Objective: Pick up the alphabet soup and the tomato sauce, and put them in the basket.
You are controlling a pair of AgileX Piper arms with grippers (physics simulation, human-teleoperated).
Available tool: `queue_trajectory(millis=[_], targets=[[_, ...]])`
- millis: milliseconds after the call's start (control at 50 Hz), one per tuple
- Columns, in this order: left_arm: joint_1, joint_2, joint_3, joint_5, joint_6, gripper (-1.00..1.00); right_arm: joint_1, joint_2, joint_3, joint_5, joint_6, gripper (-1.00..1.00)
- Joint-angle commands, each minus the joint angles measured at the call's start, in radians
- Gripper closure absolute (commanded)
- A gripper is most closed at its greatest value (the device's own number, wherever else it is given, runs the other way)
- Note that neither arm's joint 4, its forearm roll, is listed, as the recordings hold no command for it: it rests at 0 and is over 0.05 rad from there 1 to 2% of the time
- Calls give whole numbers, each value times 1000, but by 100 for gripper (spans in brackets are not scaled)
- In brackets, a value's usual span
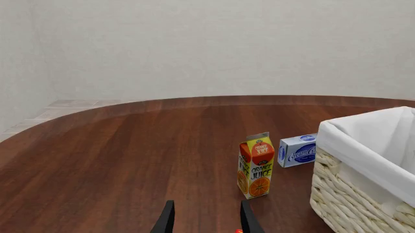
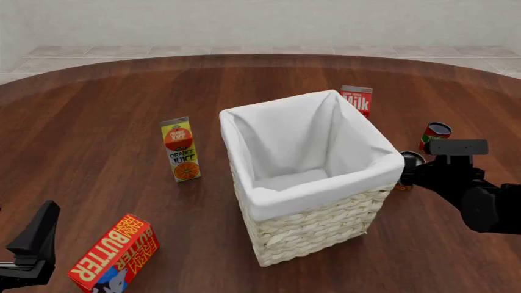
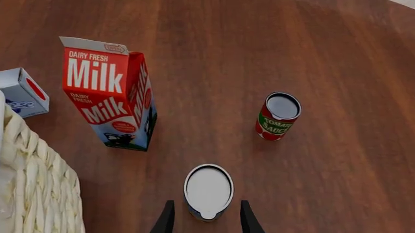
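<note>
The alphabet soup (image 3: pixel 208 190), a can with a silvery top, stands on the table between the open fingers of my right gripper (image 3: pixel 206 222), which are not touching it. In the front view its round top and orange-red lower edge (image 2: pixel 403 187) show beside the right gripper (image 2: pixel 409 171). The tomato sauce (image 3: pixel 277 116), a red can with a green label, stands farther out (image 2: pixel 435 137). The basket (image 2: pixel 326 190), wicker with white lining, stands mid-table, left of both cans. My left gripper (image 1: pixel 206 223) is open and empty, low at the near left (image 2: pixel 33 244).
A milk carton (image 3: pixel 110 97) stands behind the basket's right corner (image 2: pixel 357 99). An orange juice carton (image 2: pixel 182 149) stands left of the basket, with a cream cheese box (image 1: pixel 298 150) behind it. A butter box (image 2: pixel 114 253) lies by the left gripper.
</note>
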Motion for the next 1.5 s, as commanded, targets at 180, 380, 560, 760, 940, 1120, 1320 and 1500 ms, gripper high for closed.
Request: queue_trajectory(millis=[180,380,560,760,940,1120,1320,1500], targets=[[0,0,0,0,0,-100,-1,47,-25,-21,-2,-100],[0,0,0,0,0,-100,3,87,-32,-41,-3,-100],[0,0,0,0,0,-100,3,113,-45,-47,-2,-100],[0,0,0,0,0,-100,-2,149,-61,-52,-8,-100],[0,0,0,0,0,-100,-7,167,-67,-58,-11,-100],[0,0,0,0,0,-100,-7,186,-76,-61,-11,-100],[0,0,0,0,0,-100,1,187,-72,-68,-16,100],[0,0,0,0,0,-100,2,180,-73,-65,-18,100]])
